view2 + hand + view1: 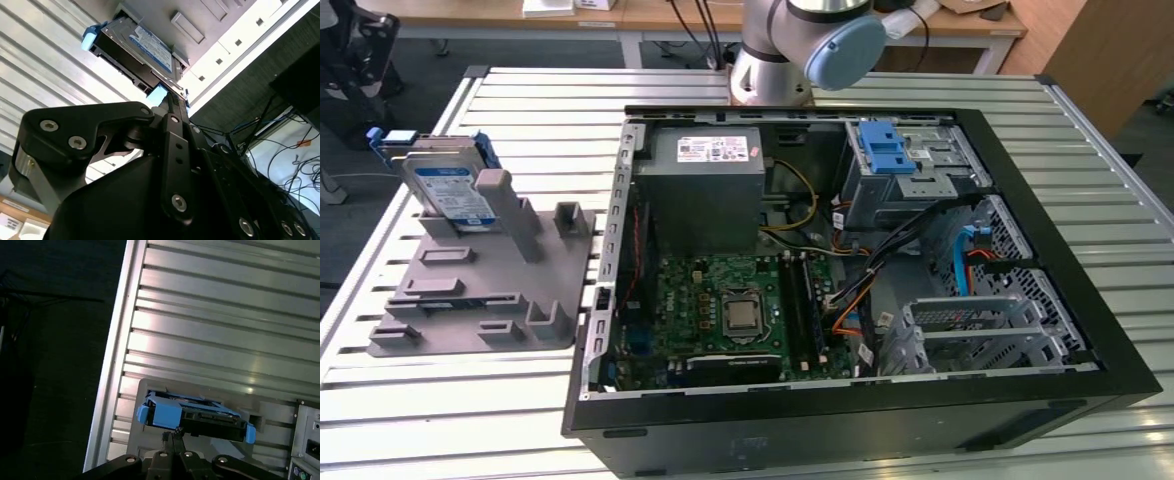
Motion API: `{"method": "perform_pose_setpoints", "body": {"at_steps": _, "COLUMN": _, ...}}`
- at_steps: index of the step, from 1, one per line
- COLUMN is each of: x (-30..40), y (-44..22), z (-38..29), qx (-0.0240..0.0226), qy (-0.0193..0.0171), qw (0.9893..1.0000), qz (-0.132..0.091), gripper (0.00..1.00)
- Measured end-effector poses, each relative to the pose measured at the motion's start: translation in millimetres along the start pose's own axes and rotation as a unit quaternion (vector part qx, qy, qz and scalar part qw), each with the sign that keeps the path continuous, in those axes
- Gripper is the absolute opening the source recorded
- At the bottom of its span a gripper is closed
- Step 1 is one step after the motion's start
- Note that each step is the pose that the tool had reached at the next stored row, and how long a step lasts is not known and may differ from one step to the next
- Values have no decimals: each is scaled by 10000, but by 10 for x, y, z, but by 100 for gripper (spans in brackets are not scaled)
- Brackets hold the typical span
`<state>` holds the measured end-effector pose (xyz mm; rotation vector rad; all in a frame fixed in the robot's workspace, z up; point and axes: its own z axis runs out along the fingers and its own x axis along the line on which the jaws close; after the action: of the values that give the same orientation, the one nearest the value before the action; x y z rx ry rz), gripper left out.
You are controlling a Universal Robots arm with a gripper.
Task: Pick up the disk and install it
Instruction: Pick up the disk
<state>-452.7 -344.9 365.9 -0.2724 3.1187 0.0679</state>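
Observation:
The disk (451,190) stands on edge in a slot at the far end of a grey holder (480,290), at the exterior view's left. It is a silver-grey drive with a blue-and-white label and blue side rails. Both wrist views look along my gripper (172,97) (173,432) toward the disk (145,47) (195,412). The fingertips are pressed together with nothing between them, and they sit a short way off the disk's near edge.
An open black computer case (854,270) lies on the slatted metal table (454,400), to the right of the holder. Inside are a grey power-supply box (707,185), a motherboard (734,310), loose cables and a metal drive cage with a blue latch (887,150).

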Motion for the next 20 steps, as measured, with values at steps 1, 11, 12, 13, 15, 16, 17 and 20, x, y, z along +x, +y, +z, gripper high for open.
{"method": "perform_pose_setpoints", "body": {"at_steps": 1, "x": 1, "y": 0, "z": 0, "qx": -1, "qy": 2, "qw": 10000, "qz": -57, "gripper": 11}}
{"method": "perform_pose_setpoints", "body": {"at_steps": 11, "x": 1, "y": 0, "z": 1, "qx": -8, "qy": 22, "qw": 9985, "qz": -542, "gripper": 11}}
{"method": "perform_pose_setpoints", "body": {"at_steps": 12, "x": 1, "y": 0, "z": 1, "qx": -9, "qy": 24, "qw": 9982, "qz": -593, "gripper": 11}}
{"method": "perform_pose_setpoints", "body": {"at_steps": 13, "x": 1, "y": 0, "z": 1, "qx": -9, "qy": 26, "qw": 9979, "qz": -643, "gripper": 11}}
{"method": "perform_pose_setpoints", "body": {"at_steps": 15, "x": 1, "y": 0, "z": 1, "qx": -11, "qy": 31, "qw": 9972, "qz": -741, "gripper": 11}}
{"method": "perform_pose_setpoints", "body": {"at_steps": 16, "x": 1, "y": 0, "z": 1, "qx": -11, "qy": 33, "qw": 9969, "qz": -787, "gripper": 11}}
{"method": "perform_pose_setpoints", "body": {"at_steps": 17, "x": 1, "y": 0, "z": 1, "qx": -12, "qy": 34, "qw": 9965, "qz": -831, "gripper": 11}}
{"method": "perform_pose_setpoints", "body": {"at_steps": 20, "x": 1, "y": 0, "z": 1, "qx": -14, "qy": 41, "qw": 9953, "qz": -970, "gripper": 11}}
